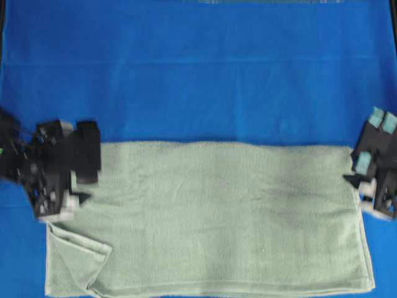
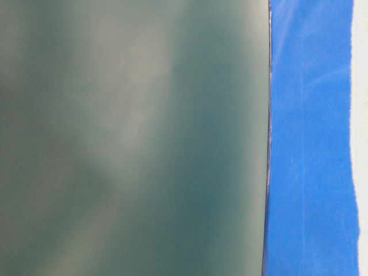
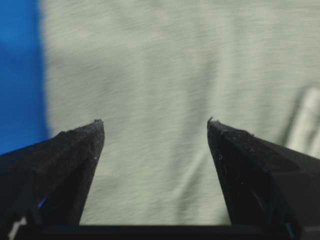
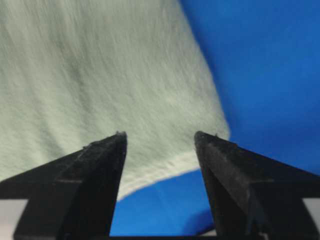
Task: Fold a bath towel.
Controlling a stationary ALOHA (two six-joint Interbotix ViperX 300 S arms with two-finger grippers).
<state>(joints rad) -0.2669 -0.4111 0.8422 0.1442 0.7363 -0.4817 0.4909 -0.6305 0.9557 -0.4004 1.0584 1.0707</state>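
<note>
The bath towel point(image 1: 229, 217) is pale sage-green and lies flat across the near half of the blue covering; its near left corner point(image 1: 77, 254) is folded over. My left gripper point(image 1: 92, 162) hovers over the towel's left end near the far corner. In the left wrist view it point(image 3: 156, 125) is open and empty, with towel point(image 3: 165, 75) below it. My right gripper point(image 1: 360, 162) is at the towel's far right corner. In the right wrist view it point(image 4: 160, 137) is open and empty above the towel's hemmed corner point(image 4: 200, 125).
The bright blue table covering point(image 1: 198, 74) spreads beyond the towel's far edge. In the table-level view a blurred grey-green surface point(image 2: 132, 138) fills most of the frame, with blue covering point(image 2: 310, 144) at the right.
</note>
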